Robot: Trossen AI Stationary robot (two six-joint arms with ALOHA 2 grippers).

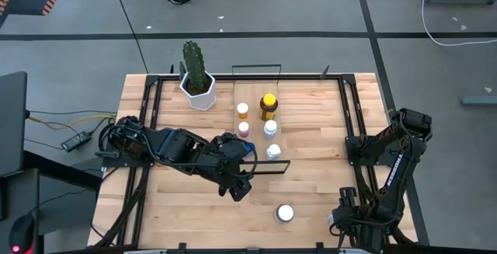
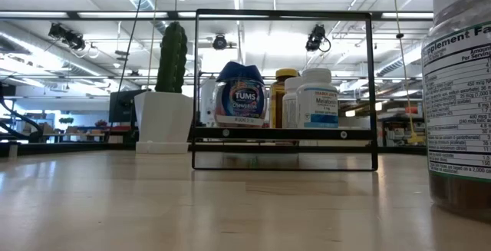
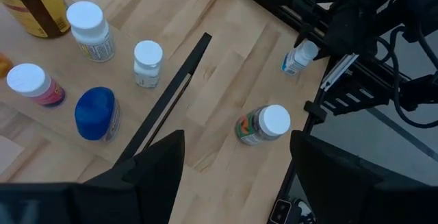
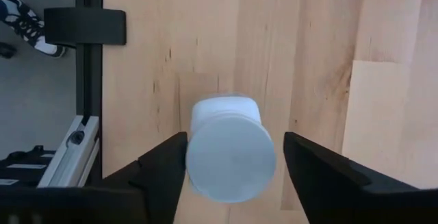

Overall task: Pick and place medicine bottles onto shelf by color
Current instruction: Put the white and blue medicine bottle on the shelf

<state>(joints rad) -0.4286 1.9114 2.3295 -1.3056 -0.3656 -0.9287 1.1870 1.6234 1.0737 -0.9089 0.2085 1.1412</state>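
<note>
The shelf [image 1: 256, 91] lies across the table's middle. On it stand several medicine bottles: an amber one with a yellow cap [image 1: 268, 106], white-capped ones [image 1: 270, 128], a pinkish one [image 3: 31, 85] and a blue-lidded one [image 3: 96, 113]. Another white-capped bottle [image 1: 285, 213] stands on the table near the front edge. My right gripper [image 4: 233, 162] points down over a small white-capped bottle [image 4: 229, 152] at the table's right edge, open, one finger on each side of it. My left gripper [image 3: 236, 176] hangs open and empty above the shelf's near end. My right gripper comes from above, its fingers [image 4: 164, 166] close beside the cap [image 4: 205, 125] of the small bottle, which stands on the table. Whether they touch it I cannot tell.
A white pot with a green cactus [image 1: 197, 79] stands at the table's far left. Black frame rails [image 1: 353, 130] run along the table's left and right sides. Bare wood lies between the shelf and the right rail.
</note>
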